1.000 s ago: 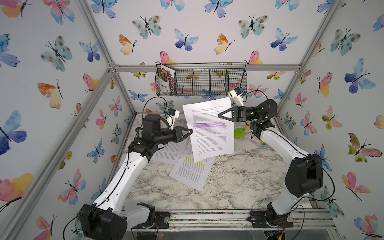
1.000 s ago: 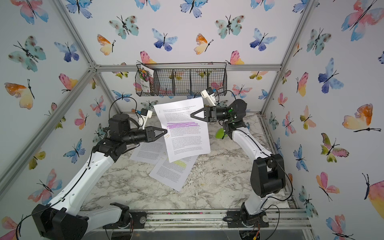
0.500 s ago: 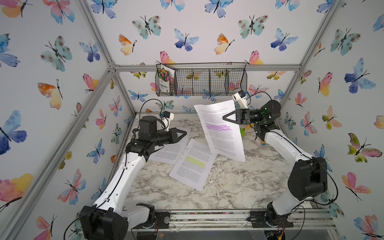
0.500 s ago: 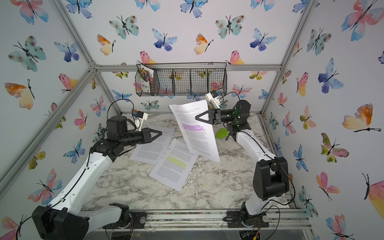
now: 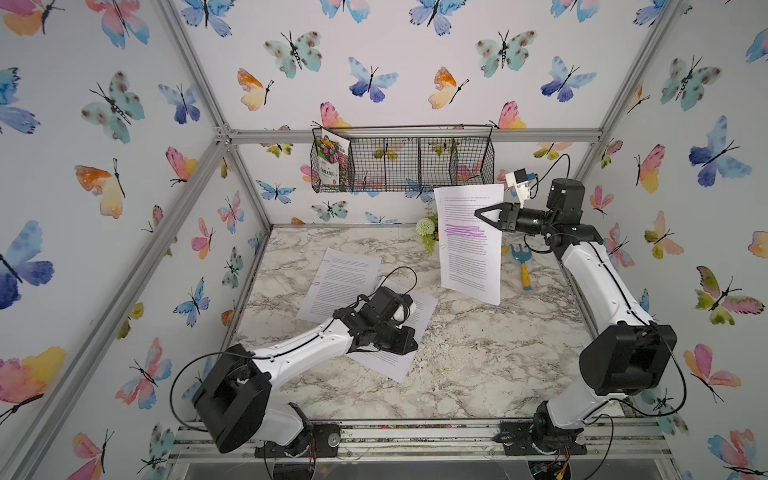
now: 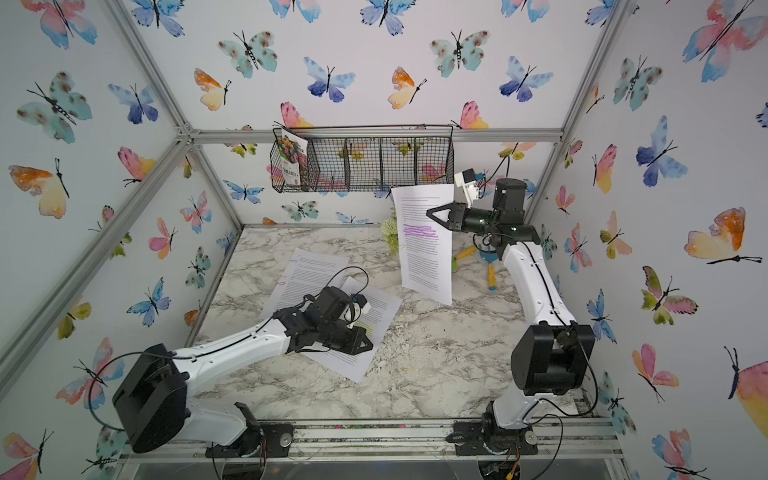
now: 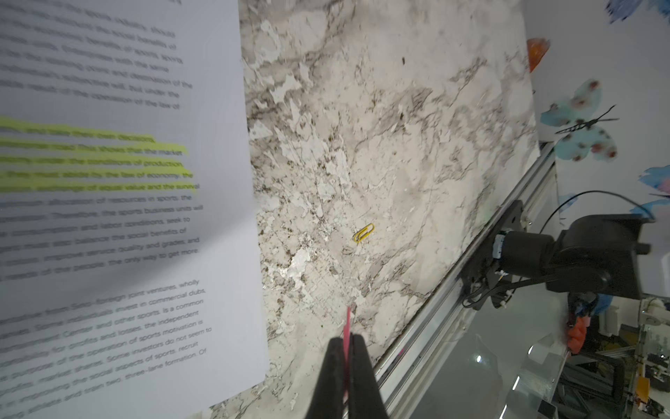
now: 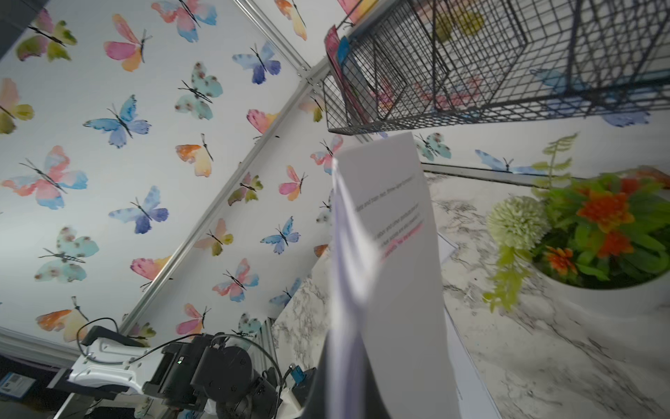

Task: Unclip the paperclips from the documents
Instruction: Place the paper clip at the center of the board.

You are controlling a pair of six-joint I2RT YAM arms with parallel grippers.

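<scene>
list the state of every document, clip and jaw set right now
left jaws: shut on pink paperclip
right jaws: shut on purple-highlighted document, held upright off the table
yellow-highlighted document: flat on table
unhighlighted document: flat on table, two clips on its edge
yellow paperclip: loose on table
seed packet: standing in wire basket

Left arm point(image 5: 299, 353) drops from mid-air beside the purple-highlighted document point(image 5: 469, 266) to low over the yellow-highlighted document point(image 7: 119, 232) on the tabletop point(image 5: 478, 365), left hand point(image 7: 347, 342) pinching a pink paperclip point(image 7: 348, 323). Right hand point(image 5: 478, 215) swings its document back and rightward, away from the left arm. It now hangs nearly upright, no longer overlapping the flat sheets.
</scene>
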